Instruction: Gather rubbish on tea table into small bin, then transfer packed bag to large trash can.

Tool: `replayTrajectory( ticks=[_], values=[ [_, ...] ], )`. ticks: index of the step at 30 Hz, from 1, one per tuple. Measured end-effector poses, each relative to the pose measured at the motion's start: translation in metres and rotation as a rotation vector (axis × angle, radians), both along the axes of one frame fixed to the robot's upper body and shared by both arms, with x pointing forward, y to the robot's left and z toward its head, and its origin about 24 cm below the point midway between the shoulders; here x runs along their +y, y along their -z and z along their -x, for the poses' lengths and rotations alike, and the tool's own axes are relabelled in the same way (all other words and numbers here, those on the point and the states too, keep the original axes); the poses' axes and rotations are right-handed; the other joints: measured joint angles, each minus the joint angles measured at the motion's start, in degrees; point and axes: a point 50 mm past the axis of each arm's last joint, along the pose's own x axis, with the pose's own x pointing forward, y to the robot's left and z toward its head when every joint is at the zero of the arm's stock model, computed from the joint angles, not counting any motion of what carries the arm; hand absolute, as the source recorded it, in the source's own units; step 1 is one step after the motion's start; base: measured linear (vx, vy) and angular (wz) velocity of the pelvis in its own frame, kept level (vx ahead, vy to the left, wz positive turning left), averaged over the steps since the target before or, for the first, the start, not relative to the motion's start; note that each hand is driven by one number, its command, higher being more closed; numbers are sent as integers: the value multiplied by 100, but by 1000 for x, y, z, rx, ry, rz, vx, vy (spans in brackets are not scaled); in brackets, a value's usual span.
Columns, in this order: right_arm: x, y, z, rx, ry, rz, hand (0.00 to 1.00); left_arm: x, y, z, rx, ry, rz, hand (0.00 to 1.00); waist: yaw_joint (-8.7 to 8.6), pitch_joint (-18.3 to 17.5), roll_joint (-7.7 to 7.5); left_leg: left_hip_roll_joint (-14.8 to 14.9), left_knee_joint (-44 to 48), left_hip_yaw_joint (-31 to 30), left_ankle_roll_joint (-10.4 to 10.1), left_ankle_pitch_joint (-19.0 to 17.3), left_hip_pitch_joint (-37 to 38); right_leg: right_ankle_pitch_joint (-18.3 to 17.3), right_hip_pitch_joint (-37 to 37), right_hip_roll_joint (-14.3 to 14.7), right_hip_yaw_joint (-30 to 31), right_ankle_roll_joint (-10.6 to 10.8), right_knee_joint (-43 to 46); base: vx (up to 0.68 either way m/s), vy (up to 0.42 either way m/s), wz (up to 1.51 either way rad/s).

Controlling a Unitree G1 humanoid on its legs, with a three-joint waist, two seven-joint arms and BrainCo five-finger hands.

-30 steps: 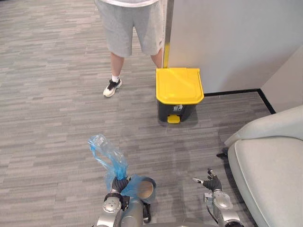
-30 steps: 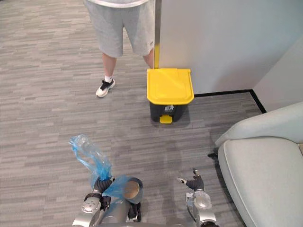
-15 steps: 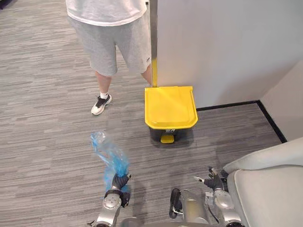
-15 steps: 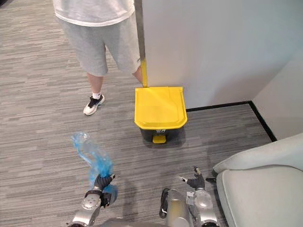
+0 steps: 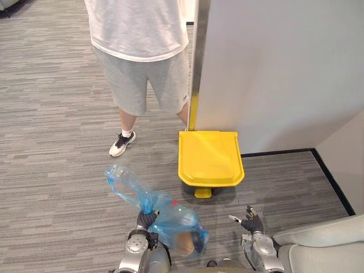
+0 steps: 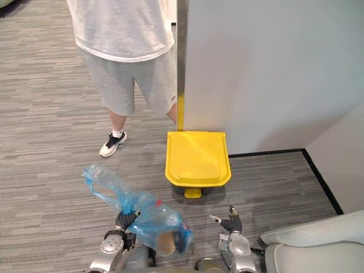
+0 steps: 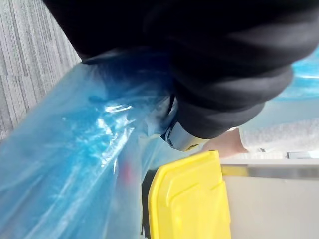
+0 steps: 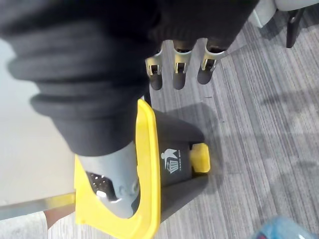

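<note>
Left eye view: we see our left robot hand [image 5: 145, 220] curled round the neck of the blue rubbish bag [image 5: 173, 224], held up near the yellow-lidded trash can [image 5: 209, 158]. Our right robot hand [image 5: 251, 220] hangs with fingers loosely spread. A person [image 5: 142, 62] stands just to the left of the can.

Glossy thin blue plastic bag [image 5: 165, 216]; smooth yellow plastic bin lid [image 5: 209, 157].

Both head eyes look steeply down at the floor [image 5: 57, 142] from slightly offset spots, both wrist cameras sit low and close, and all share the yellow-lidded bin [image 5: 210, 158].
</note>
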Motion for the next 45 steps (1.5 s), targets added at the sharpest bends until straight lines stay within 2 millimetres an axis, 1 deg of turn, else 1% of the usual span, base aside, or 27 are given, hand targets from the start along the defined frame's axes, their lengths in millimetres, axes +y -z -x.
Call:
replayTrajectory(
  ticks=[1,3,4,5,6,7,8,9,10,11,12,13,15,16,17,19,22,25,29,32,35,37,40,44,45],
  values=[
    [0,0,-1,-1,-1,0,0,1,1,1,4,0,-2,100,5,3,5,-84,-31,19,9,-6,81,39,67,-64,65,67,-83,130,105,0],
    [0,-1,-2,-6,-4,2,0,6,4,7,25,-3,-16,100,13,-9,6,-207,-330,86,25,-18,355,37,142,-142,179,104,-110,99,72,-17],
    [0,-1,-3,-5,-5,3,0,7,5,9,31,-5,-17,100,18,-10,5,-235,-414,122,51,-39,405,8,118,-163,224,150,-76,61,41,-30],
    [-1,-2,-6,-9,-10,8,0,7,8,13,49,-8,-19,100,17,-7,-7,-327,-543,162,117,-96,469,-103,7,-256,286,236,91,42,42,-22],
    [-2,-1,-6,-3,-12,11,0,7,10,16,64,-7,-19,100,18,-7,-21,-383,-603,184,123,-100,505,-146,-33,-324,310,281,235,34,24,-26],
    [-2,1,-4,11,-17,13,0,7,14,21,90,-7,-17,100,-5,-3,-7,-415,-748,249,159,-124,604,-214,-265,-397,397,396,753,16,-7,-19],
    [-5,2,-2,19,-15,21,0,7,15,23,97,-1,-21,100,-13,-3,-1,-469,-814,291,178,-136,684,-219,-540,-445,477,420,1345,129,7,10],
    [2,6,7,41,-25,4,0,14,12,18,83,10,-51,100,-50,-33,-44,-493,-917,127,252,-279,1062,-293,-1362,-496,654,314,2523,157,-16,41],
    [3,6,7,42,-24,0,0,15,11,17,80,11,-55,100,-68,-65,-130,-513,-855,86,190,-289,1058,-191,-1440,-398,685,236,2035,213,-52,59],
    [2,6,8,42,-21,3,0,17,12,19,87,10,-58,100,-69,-117,-278,-554,-658,-10,72,-368,1000,40,-1365,-362,682,91,1580,122,-106,27],
    [2,6,8,43,-19,4,0,14,13,19,90,8,-50,100,-29,-103,-195,-507,-591,-13,42,-412,986,50,-1313,-323,686,75,1524,148,-74,4],
    [-2,4,4,30,-20,15,0,10,14,20,92,11,-40,100,-23,-103,-88,-394,-559,-18,20,-414,937,63,-1282,-246,642,58,1366,112,-58,-6],
    [-2,4,4,32,-18,14,0,7,14,19,91,11,-30,100,-42,-113,-32,-377,-606,-89,-22,-388,896,86,-1221,-185,551,35,1166,82,-50,14],
    [-2,7,10,48,-11,10,0,4,15,19,97,11,-21,100,-68,-148,26,-307,-653,-208,-44,-375,922,166,-1027,-114,418,16,900,91,-49,32],
    [-2,10,17,65,-5,7,0,2,15,20,98,10,-14,100,-75,-160,39,-274,-714,-282,-67,-361,979,242,-837,-57,328,15,665,86,-43,33],
    [-3,12,23,82,2,7,0,-2,16,20,98,10,-2,100,-37,-177,27,-217,-799,-317,-82,-352,1068,358,-621,17,259,10,364,61,-12,12],
    [-4,11,22,78,5,9,0,-3,17,21,106,11,2,100,-33,-196,8,-215,-912,-301,-101,-327,1118,488,-506,60,267,27,109,27,9,-1],
    [-5,14,26,97,8,7,0,-2,19,23,120,11,-1,100,-33,-216,28,-284,-1049,-329,-90,-240,1155,576,-422,72,262,51,-94,25,22,3],
    [-9,20,34,139,28,7,0,-1,25,29,158,11,-3,100,-33,-274,119,-336,-1280,-352,-46,-121,1199,749,-326,75,240,57,-406,-2,21,4],
    [-17,22,40,162,51,18,0,0,27,32,174,10,-6,100,-48,-294,135,-387,-1475,-436,-26,33,1212,861,-296,70,200,42,-565,-44,16,11],
    [-22,21,41,166,54,29,0,6,29,35,188,7,-25,100,-58,-294,129,-410,-1644,-497,-26,175,1228,936,-301,76,173,24,-637,-73,-5,7],
    [-25,21,41,164,57,38,0,15,30,39,205,3,-48,100,-64,-295,127,-431,-1833,-512,-30,297,1298,999,-298,80,178,17,-682,-90,-7,-1],
    [-28,20,41,165,62,47,0,21,31,44,216,-1,-65,100,-74,-298,122,-484,-2005,-593,-19,395,1303,1082,-309,67,184,52,-819,-98,6,3],
    [-31,20,41,164,62,53,0,28,31,49,229,-7,-80,100,-74,-313,81,-524,-2072,-598,-50,374,1279,1067,-379,39,241,93,-867,-71,26,-1],
    [-31,19,40,162,63,53,0,31,31,49,230,-14,-84,100,-73,-319,62,-534,-2072,-603,-30,360,1234,1071,-397,47,294,100,-904,0,0,0]
  ],
)
